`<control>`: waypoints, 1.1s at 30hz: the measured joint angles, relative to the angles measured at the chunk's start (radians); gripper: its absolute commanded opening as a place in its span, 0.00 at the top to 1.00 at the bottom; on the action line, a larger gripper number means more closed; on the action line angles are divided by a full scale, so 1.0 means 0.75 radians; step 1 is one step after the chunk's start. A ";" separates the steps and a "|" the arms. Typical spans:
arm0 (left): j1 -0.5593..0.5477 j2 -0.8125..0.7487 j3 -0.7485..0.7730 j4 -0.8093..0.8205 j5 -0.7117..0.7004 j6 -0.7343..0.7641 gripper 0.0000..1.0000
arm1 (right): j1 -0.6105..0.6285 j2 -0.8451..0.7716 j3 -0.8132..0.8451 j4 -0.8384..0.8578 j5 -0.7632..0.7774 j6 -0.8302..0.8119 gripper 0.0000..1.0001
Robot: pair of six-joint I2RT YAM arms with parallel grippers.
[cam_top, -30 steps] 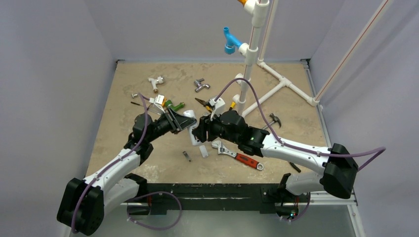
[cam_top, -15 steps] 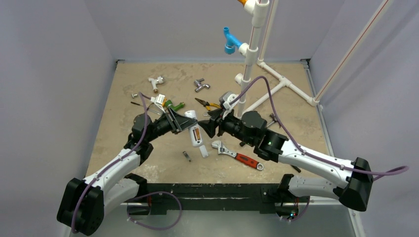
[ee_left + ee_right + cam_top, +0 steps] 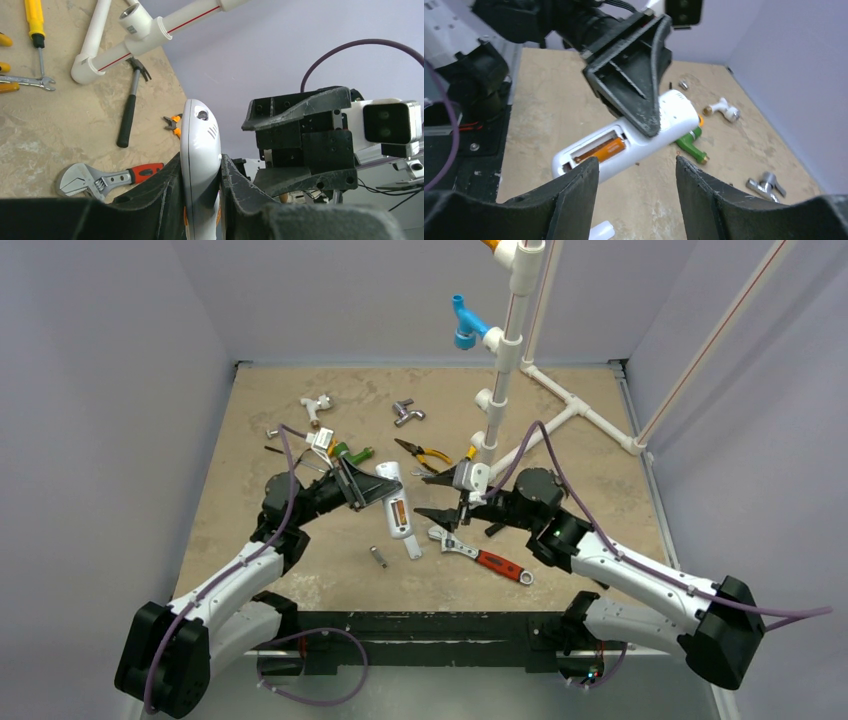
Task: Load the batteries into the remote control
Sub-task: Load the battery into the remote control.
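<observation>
My left gripper (image 3: 372, 487) is shut on the white remote control (image 3: 396, 506) and holds it tilted above the table. In the left wrist view the handset (image 3: 201, 145) stands edge-on between the pads. Its back compartment is open, and an orange battery (image 3: 602, 151) lies inside. I cannot tell whether a second one lies beside it. My right gripper (image 3: 433, 496) hovers just right of the remote, apart from it, jaws open and empty. From the right wrist, its fingertips (image 3: 589, 172) frame the remote (image 3: 634, 145) from a short distance.
A loose white cover piece (image 3: 412, 546) and a small grey metal cylinder (image 3: 378, 557) lie below the remote. A red-handled wrench (image 3: 483, 556) is under the right gripper. Yellow-handled pliers (image 3: 422, 451), a green fitting (image 3: 352, 453) and a white pipe frame (image 3: 505, 360) stand behind.
The right gripper has drawn back to the right, away from the remote, and its jaws have opened. The left gripper and remote have stayed in place.
</observation>
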 measured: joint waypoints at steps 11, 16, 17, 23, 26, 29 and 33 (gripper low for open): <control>0.000 0.035 0.000 0.069 0.033 -0.016 1.00 | -0.001 0.060 -0.053 0.198 -0.399 -0.144 0.54; -0.001 0.059 0.000 0.105 0.048 -0.036 1.00 | -0.001 0.133 -0.053 0.243 -0.443 -0.172 0.57; -0.002 0.060 0.000 0.108 0.050 -0.038 1.00 | -0.001 0.146 -0.053 0.245 -0.451 -0.177 0.58; -0.003 0.061 0.000 0.123 0.060 -0.043 1.00 | -0.001 0.199 -0.047 0.251 -0.459 -0.200 0.58; -0.003 0.063 0.000 0.128 0.060 -0.043 1.00 | -0.001 0.208 -0.038 0.262 -0.458 -0.202 0.57; -0.003 0.067 0.000 0.129 0.061 -0.043 1.00 | -0.001 0.208 -0.032 0.276 -0.456 -0.203 0.57; -0.003 0.069 0.000 0.129 0.061 -0.043 1.00 | -0.001 0.208 -0.028 0.287 -0.453 -0.207 0.57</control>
